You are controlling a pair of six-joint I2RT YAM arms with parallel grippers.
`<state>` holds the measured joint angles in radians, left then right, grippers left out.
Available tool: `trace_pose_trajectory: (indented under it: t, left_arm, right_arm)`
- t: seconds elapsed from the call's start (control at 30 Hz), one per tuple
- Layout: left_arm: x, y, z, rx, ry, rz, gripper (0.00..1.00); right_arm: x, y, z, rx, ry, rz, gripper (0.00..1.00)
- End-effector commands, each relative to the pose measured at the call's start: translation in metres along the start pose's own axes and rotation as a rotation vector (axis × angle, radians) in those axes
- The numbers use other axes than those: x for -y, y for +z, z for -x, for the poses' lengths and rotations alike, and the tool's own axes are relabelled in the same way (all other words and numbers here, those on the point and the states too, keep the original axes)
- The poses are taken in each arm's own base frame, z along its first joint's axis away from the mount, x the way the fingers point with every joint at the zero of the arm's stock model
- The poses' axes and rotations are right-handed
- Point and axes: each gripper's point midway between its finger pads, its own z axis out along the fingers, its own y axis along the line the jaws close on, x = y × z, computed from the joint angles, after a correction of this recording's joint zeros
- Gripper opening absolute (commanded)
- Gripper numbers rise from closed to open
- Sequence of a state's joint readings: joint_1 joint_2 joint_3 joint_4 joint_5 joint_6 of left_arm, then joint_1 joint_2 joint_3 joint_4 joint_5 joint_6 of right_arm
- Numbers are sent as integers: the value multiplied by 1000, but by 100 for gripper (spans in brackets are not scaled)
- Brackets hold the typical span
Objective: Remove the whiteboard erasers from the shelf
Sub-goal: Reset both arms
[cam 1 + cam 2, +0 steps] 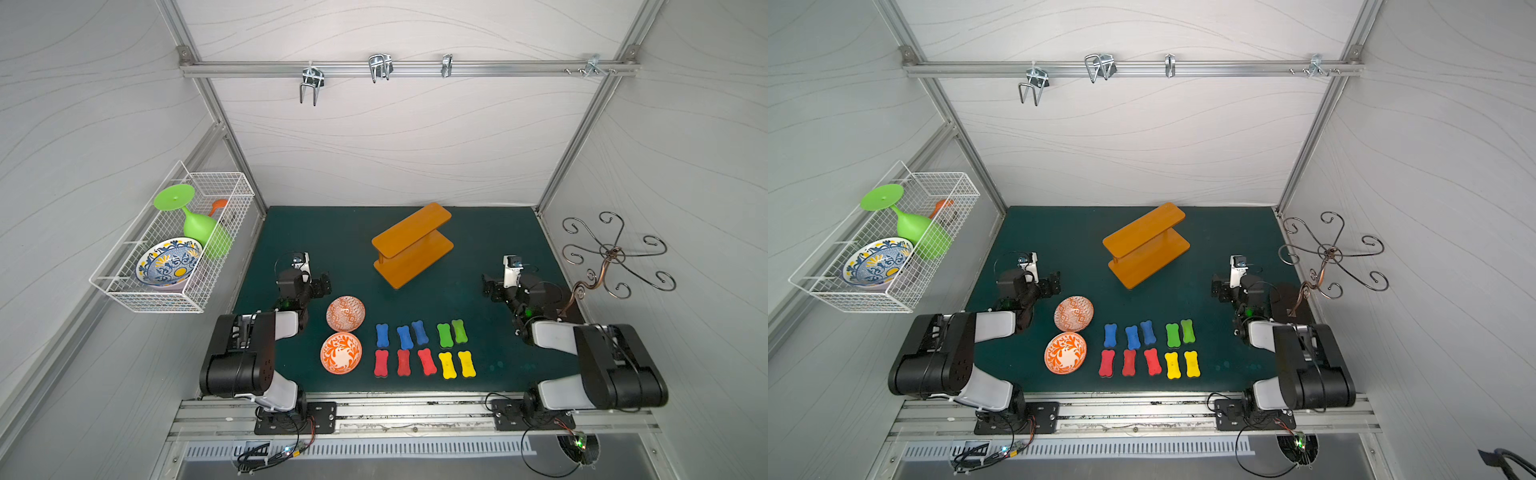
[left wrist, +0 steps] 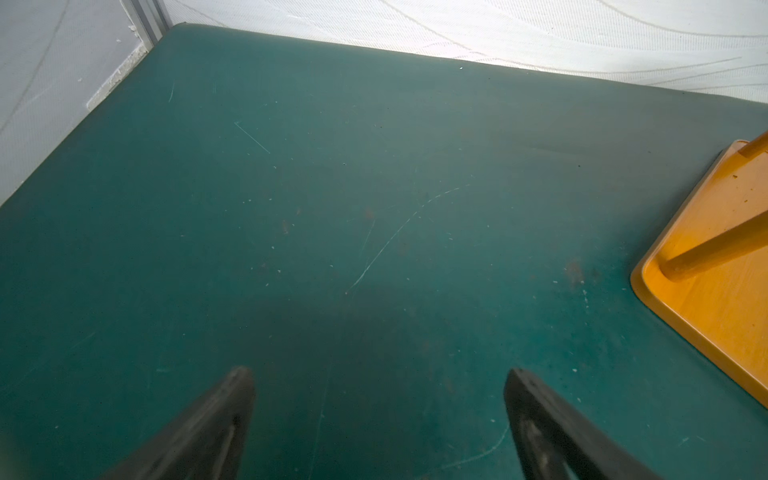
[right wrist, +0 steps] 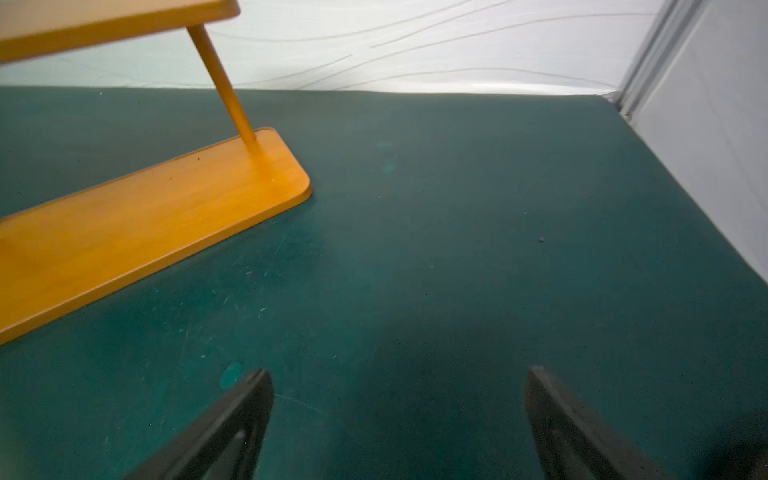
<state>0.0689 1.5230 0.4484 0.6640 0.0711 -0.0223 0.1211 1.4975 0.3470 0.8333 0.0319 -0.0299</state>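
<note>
now | erasers in two rows on green mat | white walls

Glossy orange shelf, green mat

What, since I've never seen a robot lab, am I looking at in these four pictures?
Two robot arms stand at the table's near edge, each ending in a two-fingered gripper. Two pictures look down from one overhead twin camera; the other two come from cameras on the wrists, looking past the fingers. On the green mat are an orange shelf, bare, ten coloured erasers in two rows and two bowls. A wire basket hangs on the wall. The left gripper and right gripper are open and hold nothing.
</note>
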Motion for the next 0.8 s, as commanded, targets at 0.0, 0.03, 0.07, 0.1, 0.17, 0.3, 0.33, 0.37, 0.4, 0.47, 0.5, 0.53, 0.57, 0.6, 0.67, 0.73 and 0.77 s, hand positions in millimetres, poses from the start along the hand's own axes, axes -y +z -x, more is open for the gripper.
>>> trace_pose_trajectory:
  t: [0.0,0.03,0.07,0.1,0.17,0.3,0.33,0.37,0.4,0.47,0.5,0.53,0.57,0.6,0.67,0.73,0.77]
  left_arm:
    - [0,4,25,71,4,13,99]
    - [-1,4,24,68,2,14,99]
    - [-1,4,24,67,2,15,99]
    - [-1,5,24,67,1,15,99]
    - [-1,5,24,67,1,16,99]
    - [-1,5,25,67,3,16,99]
    - [-1,5,25,69,3,17,99]
    - [-1,5,24,66,2,16,99]
    - [-1,5,24,66,3,16,99]
    - [-5,5,23,66,-2,45,99]
    - [-8,4,22,76,-8,65,99]
    - [-8,3,19,88,-9,66,99]
    - [-7,3,18,112,-2,65,99]
    - [-7,3,20,118,-1,65,99]
    - [-7,4,18,96,-2,67,99]
    - [-7,4,18,100,-2,65,99]
    - [-6,3,18,92,-1,65,99]
  right_arm:
    - [-4,16,3,-26,-30,34,99]
    - [2,22,8,-34,20,56,99]
    - [5,24,9,-21,56,87,99]
    - [7,21,4,-48,69,90,99]
    - [6,26,7,-45,40,56,99]
    - [6,20,8,-34,36,50,99]
    - [6,21,8,-33,33,50,99]
    - [5,21,8,-36,35,51,99]
    - [5,21,8,-34,36,51,99]
    - [6,21,9,-32,35,50,99]
    - [5,21,8,-35,35,52,99]
    - [5,21,8,-34,34,52,99]
    - [5,21,8,-37,35,52,99]
    - [5,24,7,-51,34,51,99]
    - [5,27,6,-61,35,56,99]
    - [4,25,8,-50,28,52,99]
    - [3,24,7,-45,28,53,99]
